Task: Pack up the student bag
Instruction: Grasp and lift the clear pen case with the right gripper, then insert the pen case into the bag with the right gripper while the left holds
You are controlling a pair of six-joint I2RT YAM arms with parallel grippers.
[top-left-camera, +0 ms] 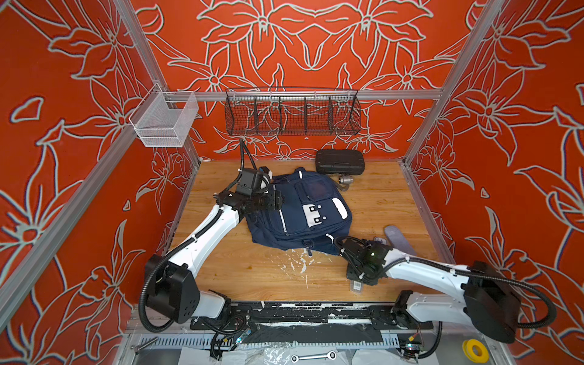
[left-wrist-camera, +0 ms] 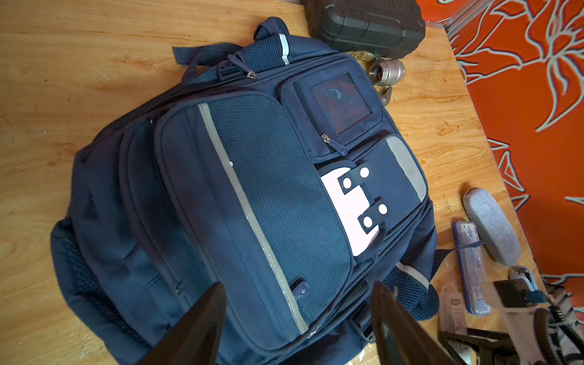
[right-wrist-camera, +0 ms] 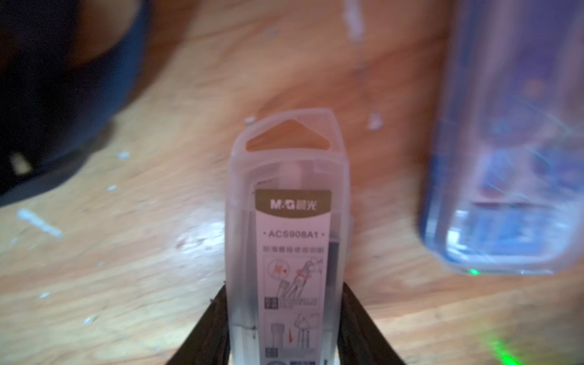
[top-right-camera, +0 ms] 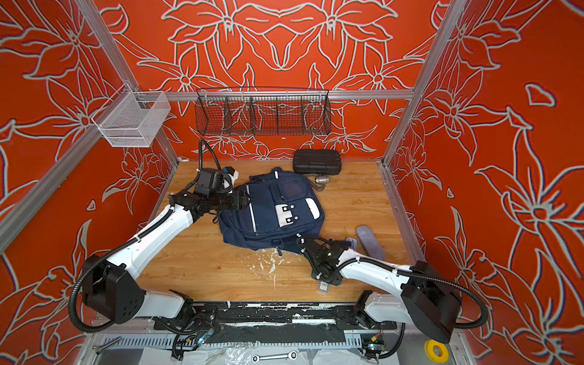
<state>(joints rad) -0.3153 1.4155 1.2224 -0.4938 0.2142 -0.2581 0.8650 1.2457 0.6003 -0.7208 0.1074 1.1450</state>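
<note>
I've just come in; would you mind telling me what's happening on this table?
The navy student bag is being packed; it lies flat on the table. The right gripper has its jaws against both sides of a translucent case beside the bag. The left gripper is poised over the bag's side, jaws open and empty. A blue case and grey pouch lie nearby.

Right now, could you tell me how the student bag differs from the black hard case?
The student bag is soft navy fabric with reflective stripes; the black hard case is ribbed rigid plastic. The bag is much larger than the case. The bag lies in the middle of the wooden table, the case at its far edge. Both lie flat.
</note>
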